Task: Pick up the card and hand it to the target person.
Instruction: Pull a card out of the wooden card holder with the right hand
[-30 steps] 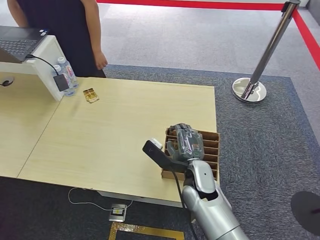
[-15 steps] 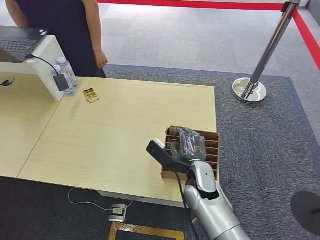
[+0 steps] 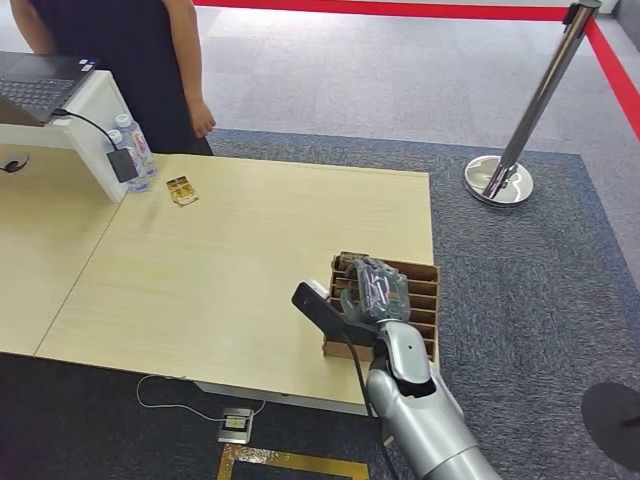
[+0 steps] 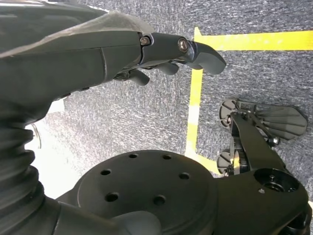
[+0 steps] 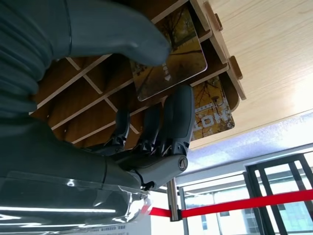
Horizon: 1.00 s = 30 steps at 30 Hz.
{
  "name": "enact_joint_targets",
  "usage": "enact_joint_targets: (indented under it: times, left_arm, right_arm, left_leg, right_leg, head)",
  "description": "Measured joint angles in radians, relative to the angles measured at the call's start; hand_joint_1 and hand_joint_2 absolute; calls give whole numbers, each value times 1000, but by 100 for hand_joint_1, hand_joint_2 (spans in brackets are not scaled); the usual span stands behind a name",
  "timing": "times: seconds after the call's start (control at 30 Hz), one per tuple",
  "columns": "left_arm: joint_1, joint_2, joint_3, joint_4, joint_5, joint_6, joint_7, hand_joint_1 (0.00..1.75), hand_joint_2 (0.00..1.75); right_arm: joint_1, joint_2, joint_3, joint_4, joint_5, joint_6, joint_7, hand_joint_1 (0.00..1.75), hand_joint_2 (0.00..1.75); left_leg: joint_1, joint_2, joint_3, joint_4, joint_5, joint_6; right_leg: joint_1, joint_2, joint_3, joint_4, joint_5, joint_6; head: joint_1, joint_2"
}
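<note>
A card (image 5: 167,56) is pinched by the right hand (image 3: 375,288) inside the slotted box (image 3: 423,300) at the tabletop's near right corner. Not lifted out yet, so the handover to the person (image 3: 121,50) is all still left. The left hand (image 4: 110,54) is hung by the floor, fingers loosely apart, nothing held.

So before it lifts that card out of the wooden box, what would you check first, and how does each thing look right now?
1. Right hand over the slotted box: ok.
2. Card between thumb and fingers: thumb lies over it and a finger reaches its edge; firm hold cannot tell.
3. Second card in the neighbouring slot left alone: ok, a fingertip is close.
4. Person waiting at the far side of the table: ok, though no palm is held out.
5. Left hand out of the way: ok, it hangs over the floor, holding nothing.
</note>
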Motion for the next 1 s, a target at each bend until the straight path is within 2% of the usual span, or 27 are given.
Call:
enact_joint_targets:
  times: [0.23, 0.77, 1.0]
  left_arm:
    - [1, 0, 0, 0, 0, 0, 0, 0, 175]
    - [1, 0, 0, 0, -3, 0, 1, 0, 175]
    - [1, 0, 0, 0, -4, 0, 2, 0, 175]
  right_arm:
    - [-8, 1, 0, 19, -2, -11, -4, 97, 175]
    - [-23, 2, 0, 43, -1, -13, 7, 89, 175]
    - [-29, 2, 0, 55, -1, -12, 8, 94, 175]
  left_leg:
    - [0, 0, 0, 0, 0, 0]
    - [0, 0, 0, 0, 0, 0]
    - [0, 0, 1, 0, 0, 0]
  right_leg:
    - [0, 0, 0, 0, 0, 0]
    - [0, 0, 0, 0, 0, 0]
    - [0, 0, 0, 0, 0, 0]
  head:
    - [0, 0]
    - [0, 0]
    - [0, 0]
